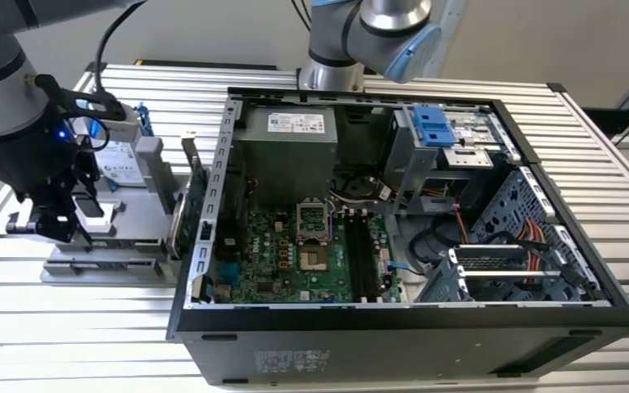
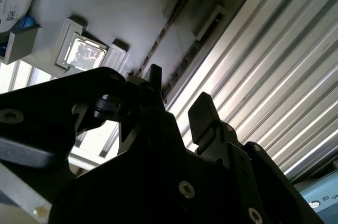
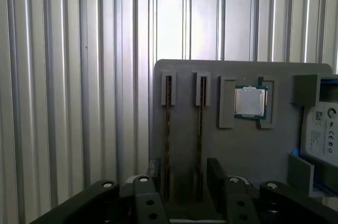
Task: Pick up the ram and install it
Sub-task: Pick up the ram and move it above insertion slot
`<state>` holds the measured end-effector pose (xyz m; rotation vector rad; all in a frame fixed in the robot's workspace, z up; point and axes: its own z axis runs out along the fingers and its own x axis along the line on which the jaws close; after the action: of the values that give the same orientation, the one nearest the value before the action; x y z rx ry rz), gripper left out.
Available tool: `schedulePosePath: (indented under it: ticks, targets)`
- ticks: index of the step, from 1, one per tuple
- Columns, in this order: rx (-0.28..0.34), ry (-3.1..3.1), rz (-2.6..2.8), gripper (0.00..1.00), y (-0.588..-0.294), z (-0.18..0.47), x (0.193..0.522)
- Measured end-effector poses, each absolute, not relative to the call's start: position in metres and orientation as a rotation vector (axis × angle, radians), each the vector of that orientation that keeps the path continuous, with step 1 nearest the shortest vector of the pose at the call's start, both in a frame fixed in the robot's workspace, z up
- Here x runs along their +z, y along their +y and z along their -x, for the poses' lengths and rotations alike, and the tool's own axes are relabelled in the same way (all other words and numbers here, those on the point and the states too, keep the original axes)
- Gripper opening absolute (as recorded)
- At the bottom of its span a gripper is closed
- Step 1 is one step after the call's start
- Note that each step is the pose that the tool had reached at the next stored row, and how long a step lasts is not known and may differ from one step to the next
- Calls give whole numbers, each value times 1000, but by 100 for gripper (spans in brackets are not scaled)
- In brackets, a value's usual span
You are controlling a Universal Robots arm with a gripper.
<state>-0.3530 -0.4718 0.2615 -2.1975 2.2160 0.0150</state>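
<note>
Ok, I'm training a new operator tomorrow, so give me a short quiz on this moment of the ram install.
1. True or false: the hand is gripping a part.
2. Multiple choice: in the first wrist view, what sits in the square recess of the gray holder, beside its two slots? A) a processor chip B) a fan C) a screw
3. Short answer: how many ram sticks stand edge-on in the holder's slots?

Key: 1) False: the hand is open over the holder and holds nothing. 2) A. 3) Two.
</note>
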Motion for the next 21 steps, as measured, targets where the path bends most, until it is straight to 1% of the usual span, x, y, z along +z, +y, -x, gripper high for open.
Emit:
schedulePosePath:
  ticks: [21]
  targets:
    - [15,2215,2198,100,-472,353,248]
